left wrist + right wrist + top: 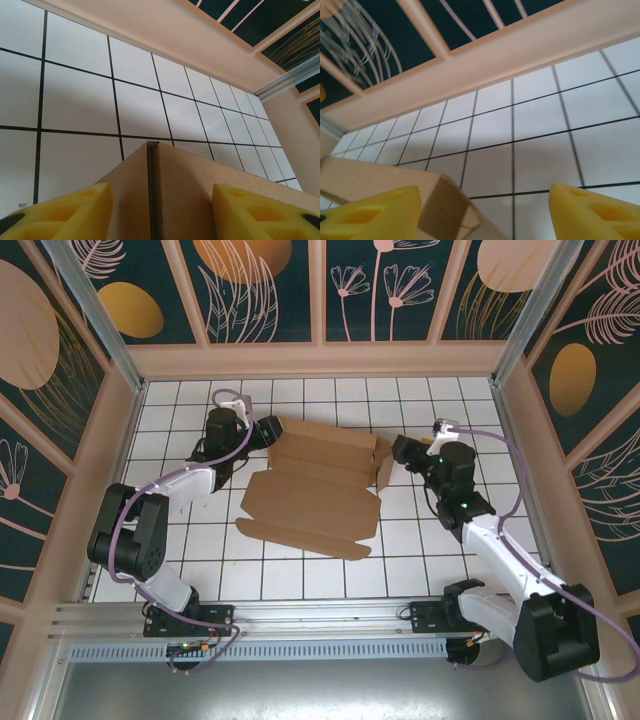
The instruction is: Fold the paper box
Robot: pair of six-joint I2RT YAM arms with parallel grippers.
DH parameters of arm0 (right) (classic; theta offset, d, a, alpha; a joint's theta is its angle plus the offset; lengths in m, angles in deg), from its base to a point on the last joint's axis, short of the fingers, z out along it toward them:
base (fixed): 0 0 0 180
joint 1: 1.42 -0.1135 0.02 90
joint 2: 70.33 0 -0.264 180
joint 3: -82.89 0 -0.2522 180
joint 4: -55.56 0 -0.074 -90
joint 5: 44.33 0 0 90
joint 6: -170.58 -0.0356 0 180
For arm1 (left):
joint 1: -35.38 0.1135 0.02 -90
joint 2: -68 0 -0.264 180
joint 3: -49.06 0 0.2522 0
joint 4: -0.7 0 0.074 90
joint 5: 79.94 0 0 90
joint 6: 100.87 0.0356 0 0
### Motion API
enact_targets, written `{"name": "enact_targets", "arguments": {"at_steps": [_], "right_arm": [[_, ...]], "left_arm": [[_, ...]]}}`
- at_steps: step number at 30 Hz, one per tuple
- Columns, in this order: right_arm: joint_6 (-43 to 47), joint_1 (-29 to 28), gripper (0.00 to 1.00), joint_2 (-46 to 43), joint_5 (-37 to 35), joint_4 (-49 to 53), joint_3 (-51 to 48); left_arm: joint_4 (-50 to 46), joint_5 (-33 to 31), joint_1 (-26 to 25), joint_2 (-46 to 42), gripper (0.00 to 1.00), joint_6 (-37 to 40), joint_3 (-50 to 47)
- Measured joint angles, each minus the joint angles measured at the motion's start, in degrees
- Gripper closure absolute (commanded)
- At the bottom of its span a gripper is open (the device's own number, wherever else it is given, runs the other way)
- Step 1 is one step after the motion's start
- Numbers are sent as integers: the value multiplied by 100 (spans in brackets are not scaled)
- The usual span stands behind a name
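Note:
The paper box lies half-folded in the middle of the white tiled floor. Its back part has raised walls and a flat flap spreads toward the front. My left gripper is at the box's back left corner. In the left wrist view its yellow fingers stand apart, open, on either side of an upright corner of the box. My right gripper is at the box's right end. Its jaws are wide open, and a raised end of the box is beside its left finger.
Dark patterned walls in beige frames enclose the floor: the back wall, the left wall and the right wall. An aluminium rail runs along the near edge by the arm bases. Bare tiles lie in front of the box.

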Motion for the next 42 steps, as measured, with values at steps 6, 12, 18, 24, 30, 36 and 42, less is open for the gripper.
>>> {"name": "enact_targets", "arguments": {"at_steps": [6, 12, 18, 24, 30, 36, 42], "right_arm": [[715, 695, 47, 59, 229, -1180, -901], [2050, 1043, 49, 837, 1582, -1904, -1097], [3327, 1069, 54, 1241, 2625, -1943, -1108], [4238, 935, 57, 2118, 2848, -1425, -737], [4732, 651, 57, 2393, 2983, -1139, -350], [4962, 286, 59, 2588, 2852, -935, -9], [4907, 120, 49, 2898, 2341, -920, 413]], "left_arm": [[-33, 48, 0, 31, 48, -2, 35], [11, 109, 4, 85, 49, -17, 76], [17, 127, 4, 168, 50, -17, 153], [37, 168, 4, 223, 51, -20, 195], [35, 229, 17, 225, 52, -22, 197], [35, 297, 20, 240, 53, -39, 208], [35, 341, 20, 247, 55, -107, 208]]}}
